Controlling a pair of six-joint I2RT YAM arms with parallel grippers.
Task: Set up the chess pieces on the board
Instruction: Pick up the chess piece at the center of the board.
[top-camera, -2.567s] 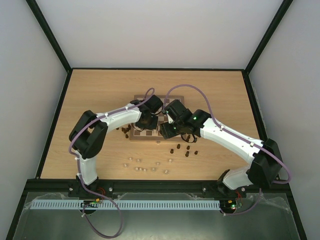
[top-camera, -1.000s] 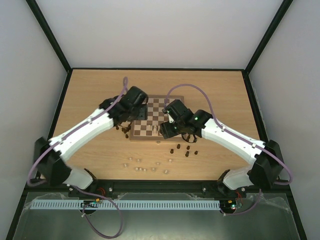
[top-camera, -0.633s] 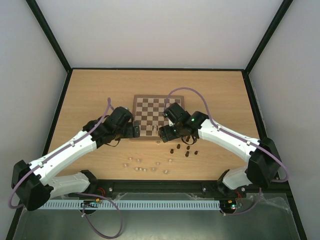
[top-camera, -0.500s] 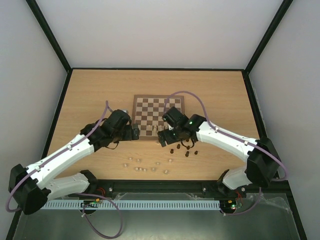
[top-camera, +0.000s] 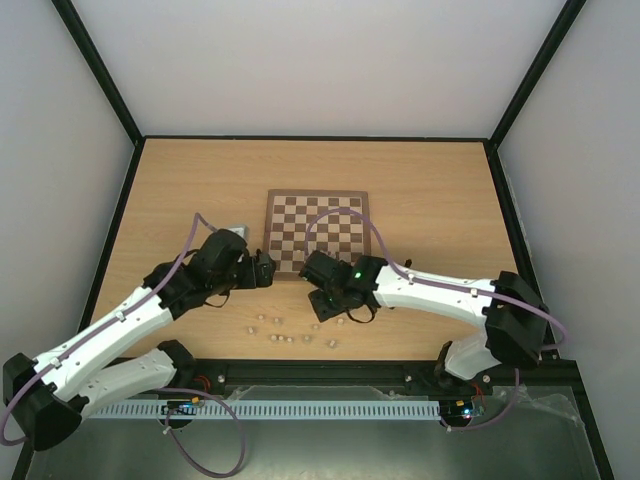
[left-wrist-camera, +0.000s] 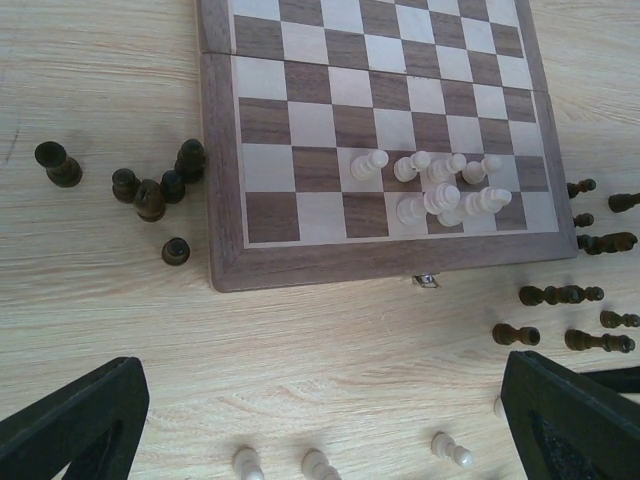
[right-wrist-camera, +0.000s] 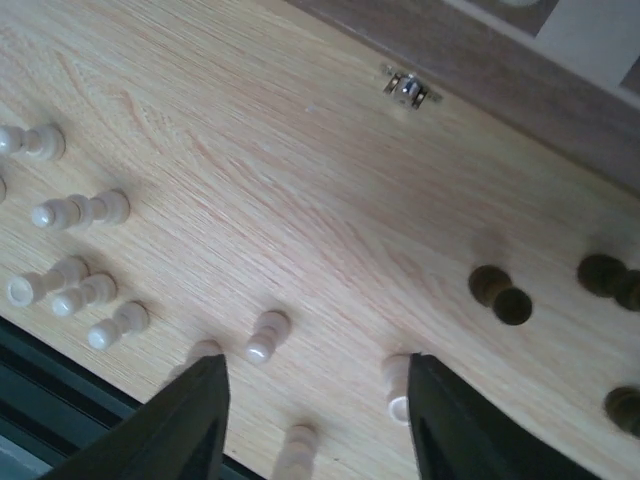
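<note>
The board (top-camera: 316, 215) lies mid-table, and its near edge (left-wrist-camera: 400, 262) fills the top of the left wrist view. Several cream chess pieces (left-wrist-camera: 440, 190) cluster, all standing, on its two nearest rows. More cream pieces (top-camera: 288, 338) lie loose on the table in front. My left gripper (top-camera: 262, 272) hovers off the board's near left corner, wide open (left-wrist-camera: 320, 430) over bare wood. My right gripper (top-camera: 325, 305) hangs low over the loose cream pieces, its jaws (right-wrist-camera: 315, 420) apart. One cream piece (right-wrist-camera: 265, 335) stands between the fingers and another (right-wrist-camera: 398, 385) is beside the right finger.
Dark pieces (left-wrist-camera: 150, 190) stand grouped left of the board. More dark pieces (left-wrist-camera: 565, 295) lie on the table to its right, some also in the right wrist view (right-wrist-camera: 500, 295). A metal clasp (right-wrist-camera: 405, 88) sits on the board's near edge. The table's black front rail (right-wrist-camera: 60, 370) is close in front of the cream pieces.
Both arms drew back from the board toward the near edge. The left gripper left the board's left side and opened wide. The right gripper dropped from the board's front onto the loose cream pieces.
</note>
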